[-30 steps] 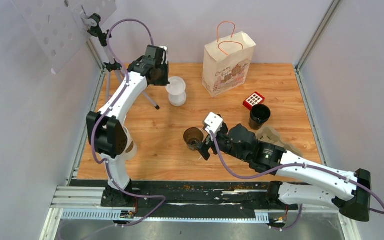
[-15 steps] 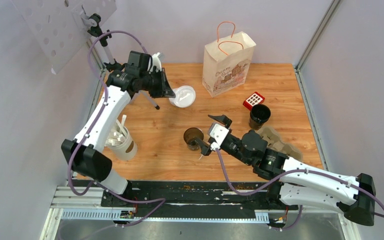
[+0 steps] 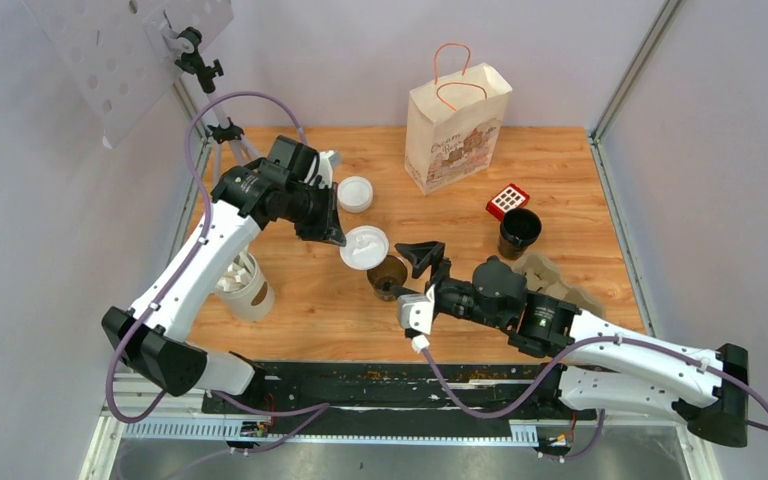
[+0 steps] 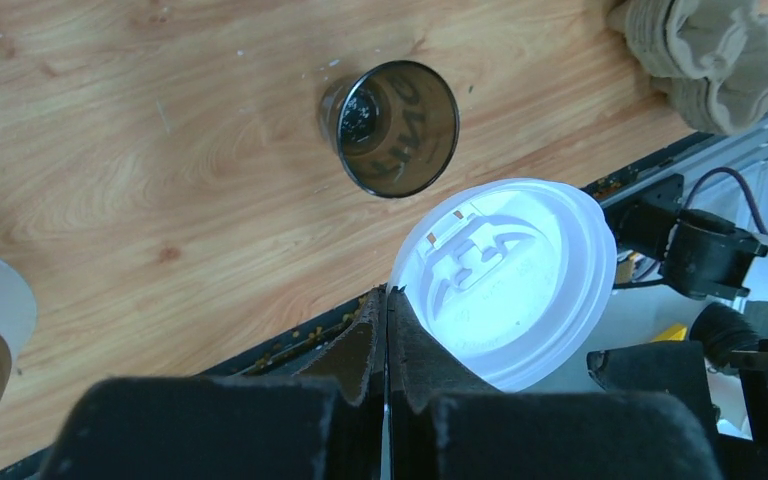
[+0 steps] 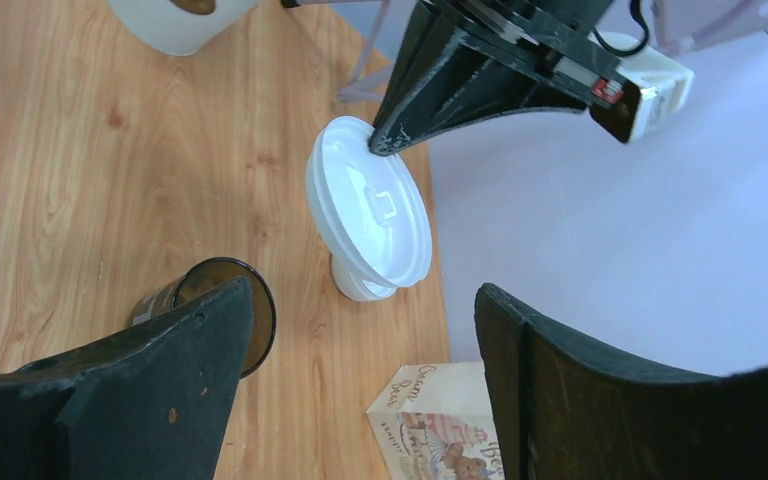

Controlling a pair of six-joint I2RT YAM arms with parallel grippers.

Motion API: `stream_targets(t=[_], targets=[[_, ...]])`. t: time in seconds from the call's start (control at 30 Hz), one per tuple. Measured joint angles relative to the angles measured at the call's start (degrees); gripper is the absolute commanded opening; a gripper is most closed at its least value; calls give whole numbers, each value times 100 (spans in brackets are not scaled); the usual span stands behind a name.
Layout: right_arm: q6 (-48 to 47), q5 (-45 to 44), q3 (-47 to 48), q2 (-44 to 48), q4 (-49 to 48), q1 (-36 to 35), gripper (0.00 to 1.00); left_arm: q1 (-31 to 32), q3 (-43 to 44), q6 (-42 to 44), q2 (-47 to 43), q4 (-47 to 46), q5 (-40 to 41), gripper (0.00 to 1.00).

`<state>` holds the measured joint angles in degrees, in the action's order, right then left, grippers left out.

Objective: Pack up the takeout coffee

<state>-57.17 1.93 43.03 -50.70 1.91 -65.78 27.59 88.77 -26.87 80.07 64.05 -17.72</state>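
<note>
The left claw (image 4: 388, 300) is clenching on the rim of a white sip lid (image 4: 505, 280), its jaws pressed tight together with only the lid's edge between them. It is holding the lid tilted in the air just beside the far left of a dark brown cup (image 3: 388, 275). This cup is standing upright and lidless on the worktop (image 3: 300, 290), about midway along the near edge. In the overhead view the lid is overlapping the cup's rim, but from the wrist cameras it seems to be hanging clear of it, and contact is hard to judge. The right claw (image 3: 415, 275) is moving in the air, released, its jaws spread wide and grasping nothing, just to the right of that cup. A second dark brown cup (image 3: 519, 230), also lidless, is standing toward the right edge, just in front of a small red box (image 3: 508, 200) and just behind a cardboard cup carrier (image 3: 555, 280). A paper bag (image 3: 457, 130) with handles is standing upright at the far edge. A short stack of white lids (image 3: 355, 193) is sitting between the bag and the left arm. A pale cup (image 3: 245, 290) is standing near the left edge, partly hidden under that arm.
</note>
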Motion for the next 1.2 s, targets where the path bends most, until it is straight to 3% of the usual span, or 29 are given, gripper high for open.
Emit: stream_targets(t=[0.1,0.23,0.33,0.57,0.73,0.97,1.1,1.2], targets=[[-317,50,216,-201,319,-125,78,107,-24,-2,-81,136,155,0],[-691,-55,339,-509,518,-374,68,236,-24,-11,-208,186,284,0],[-922,-258,339,-715,509,-481,60,365,-50,-39,-260,186,330,0],[-1394,-660,271,-846,238,-560,54,688,-457,-203,-304,177,433,0],[-1613,-761,162,-944,175,-612,42,726,-632,-326,-317,170,525,0],[-1672,-748,2,-946,186,-616,40,756,-632,-457,-461,116,518,0],[-1668,-730,2,-946,186,-616,48,756,-632,-522,-522,83,507,0],[-1665,-697,2,-953,160,-616,49,769,-632,-570,-557,76,431,0]])
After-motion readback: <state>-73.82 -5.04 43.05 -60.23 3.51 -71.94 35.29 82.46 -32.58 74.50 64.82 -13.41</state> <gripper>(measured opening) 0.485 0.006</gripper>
